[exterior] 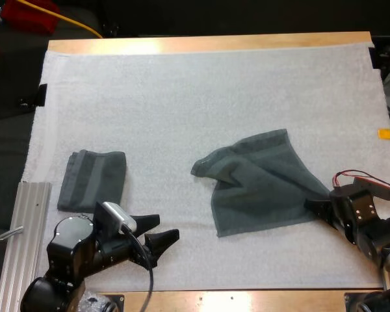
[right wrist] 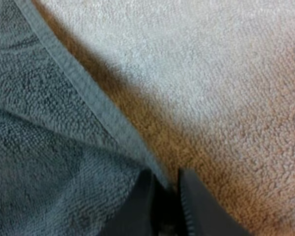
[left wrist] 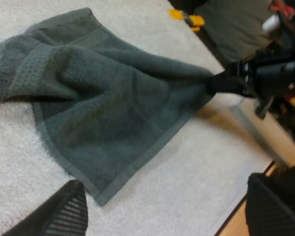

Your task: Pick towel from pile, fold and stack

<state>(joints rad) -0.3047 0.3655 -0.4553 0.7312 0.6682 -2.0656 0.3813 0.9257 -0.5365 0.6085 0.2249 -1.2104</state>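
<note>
Ok so you're at the spread-it-out stage, I'd say. The loose towel (exterior: 266,179) is out on the white mat (exterior: 182,97), right of centre, but it isn't flat. Its left end is bunched up and folded over itself, while the rest lies fairly open.

Your right gripper (exterior: 312,205) is clamped on the towel's near-right corner. The right wrist view has both fingers pinching the hem, and going by the shadow the corner is lifted a bit off the mat. Your left gripper (exterior: 166,229) hovers high over the near-left part of the mat, fingers apart with nothing between them. It's well apart from the towel and pointing towards it.

Next move, my guess: bring the left one over to a second corner, probably the near-left one facing it in the left wrist view. Grab the hem there, then pull the two corners apart so the bunched end opens up before any folding. Watch that you pinch one layer only.

Containers: no bin or basket in play here. The drop-off spot looks to be the folded towel (exterior: 92,180), lying straight on the mat at the left, just beyond the left arm. It's one towel, as far as I can tell.
</note>
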